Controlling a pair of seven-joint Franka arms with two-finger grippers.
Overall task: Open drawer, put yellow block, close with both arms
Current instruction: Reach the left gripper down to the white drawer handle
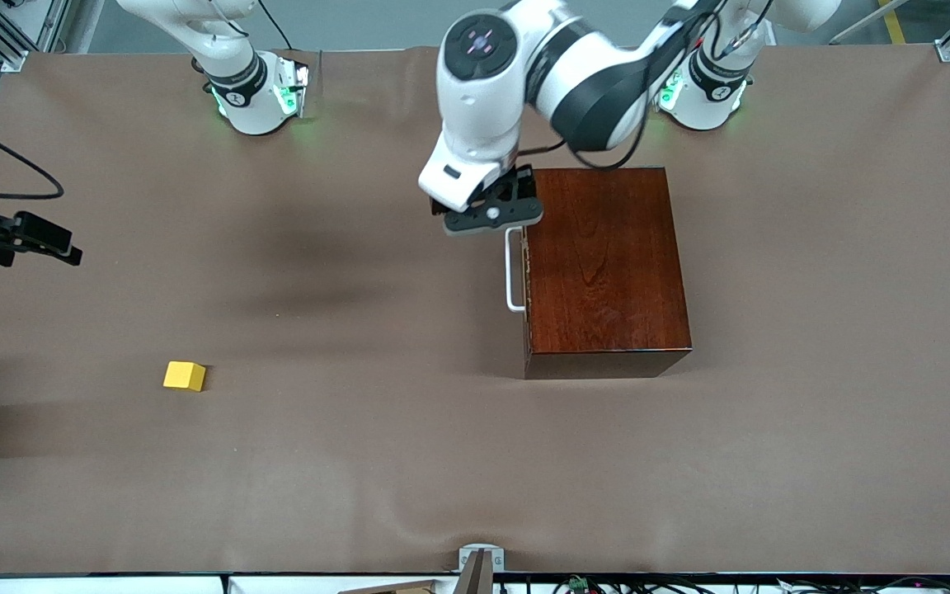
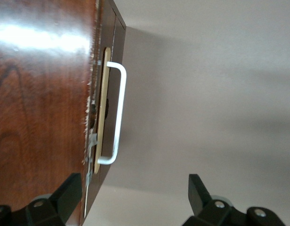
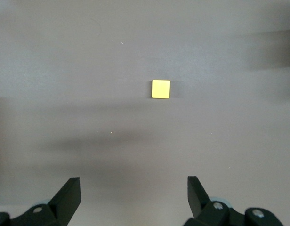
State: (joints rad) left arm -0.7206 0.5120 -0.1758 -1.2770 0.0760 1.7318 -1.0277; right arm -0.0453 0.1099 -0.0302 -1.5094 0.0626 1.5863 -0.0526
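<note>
The dark mahogany box (image 1: 607, 264) stands mid-table with its drawer shut. The drawer's front faces the right arm's end and carries the white loop handle (image 1: 514, 270). My left gripper (image 1: 493, 216) is open and empty, hovering over the end of the handle that is farther from the front camera. In the left wrist view the handle (image 2: 117, 113) lies ahead of my left gripper (image 2: 134, 188), which has one finger (image 2: 69, 188) over the box top (image 2: 41, 94). The yellow block (image 1: 185, 376) lies on the table toward the right arm's end. My right gripper (image 3: 134, 188) is open, high over the table, with the block (image 3: 160, 89) below.
A brown cloth (image 1: 359, 462) covers the table. My black right gripper, with a cable (image 1: 21, 238), reaches in at the right arm's end. A small mount (image 1: 479, 561) sits at the table edge nearest the front camera.
</note>
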